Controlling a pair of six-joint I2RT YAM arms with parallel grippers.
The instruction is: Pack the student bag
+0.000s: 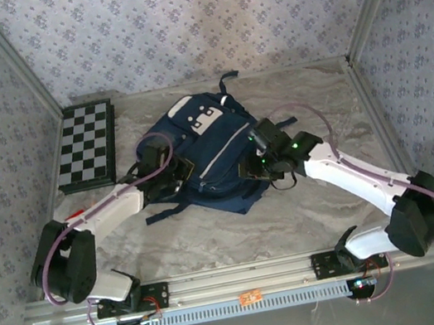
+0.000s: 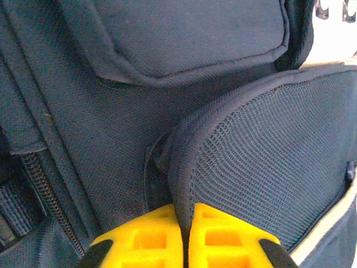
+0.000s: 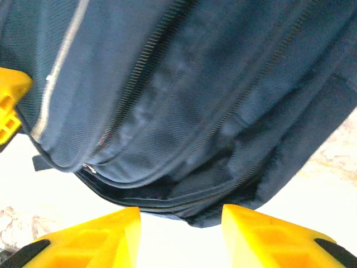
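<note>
As seen from overhead, the lot is listed as follows.

Item 1: backpack [image 1: 208, 160]. Navy blue with a white patch near its top and a pale stripe down the front. It lies flat on the marbled table [image 1: 238, 234] in the middle of the frame, with its carry handle toward the upper edge.

Item 2: my left pincer [image 1: 175, 170]. It sits at the backpack's left side in the overhead view. In the left wrist view its yellow fingers [image 2: 145, 240] are pressed together at the bottom centre. They are clenched on the bound edge of the mesh side pocket [image 2: 268, 167], and a fold of that edge runs down between them.

Item 3: my right pincer [image 1: 258, 164]. It sits at the backpack's right side. In the right wrist view its yellow fingers [image 3: 279, 240] stand apart along the bottom edge, released, with pale table in the gap. The backpack's zips [image 3: 139, 72] run diagonally across the frame above them.

Item 4: chessboard [image 1: 88, 145]. Black and white, in the upper left of the overhead frame, near the backpack and not touching it.
</note>
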